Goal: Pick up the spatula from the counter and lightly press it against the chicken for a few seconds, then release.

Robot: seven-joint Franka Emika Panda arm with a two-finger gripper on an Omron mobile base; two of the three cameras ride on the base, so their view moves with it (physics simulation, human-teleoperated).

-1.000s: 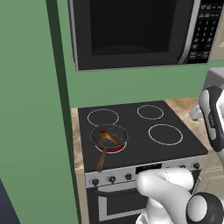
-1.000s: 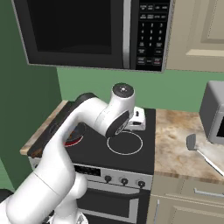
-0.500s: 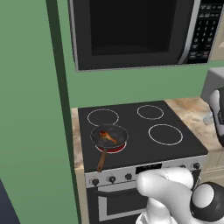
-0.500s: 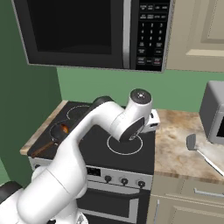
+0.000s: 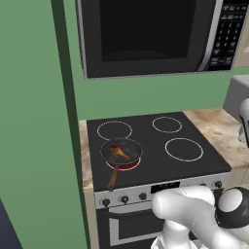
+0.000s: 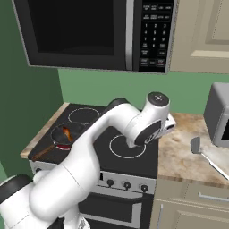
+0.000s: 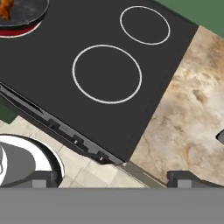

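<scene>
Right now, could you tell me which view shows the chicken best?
The left base view: the chicken lies unobstructed in the pan. The right base view shows it smaller; the hand view crops it.

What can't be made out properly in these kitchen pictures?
Spatula: right base view, handle end cut off by the right edge.
Chicken: hand view, cut by the top-left corner; left base view, too small for detail.
Microwave keypad: both base views, labels too small to read.
Grey countertop appliance: right base view, cut off by the right edge.
</scene>
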